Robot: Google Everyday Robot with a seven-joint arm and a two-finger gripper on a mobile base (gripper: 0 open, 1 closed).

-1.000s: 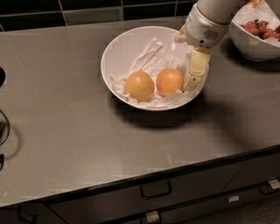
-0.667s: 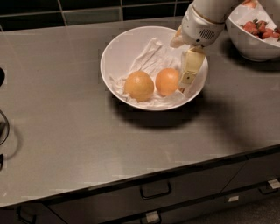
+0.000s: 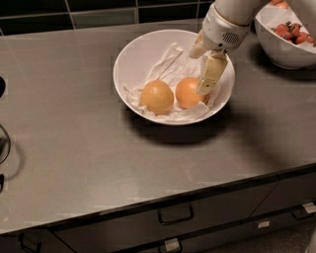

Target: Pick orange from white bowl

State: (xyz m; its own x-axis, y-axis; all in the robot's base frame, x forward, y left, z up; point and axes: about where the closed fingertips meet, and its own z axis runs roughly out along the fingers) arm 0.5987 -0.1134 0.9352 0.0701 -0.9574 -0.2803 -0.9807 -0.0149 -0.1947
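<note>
The white bowl stands on the counter with crumpled white paper in it. Two fruits lie on the paper. The deep orange one, the orange, is on the right. A paler, yellower one is to its left. My gripper reaches down into the bowl from the upper right and is open. Its long cream finger hangs at the orange's right side, with the tip beside or touching the fruit. The other finger shows behind the orange. The gripper holds nothing.
A smaller white bowl of red berries stands at the back right, close to my arm. A dark tiled wall runs behind the grey counter. Drawers with handles sit below the front edge. A dark object is at the left edge.
My gripper has moved left over the bowl, bringing the long finger close against the orange's right side. The fruits and the bowls have not moved.
</note>
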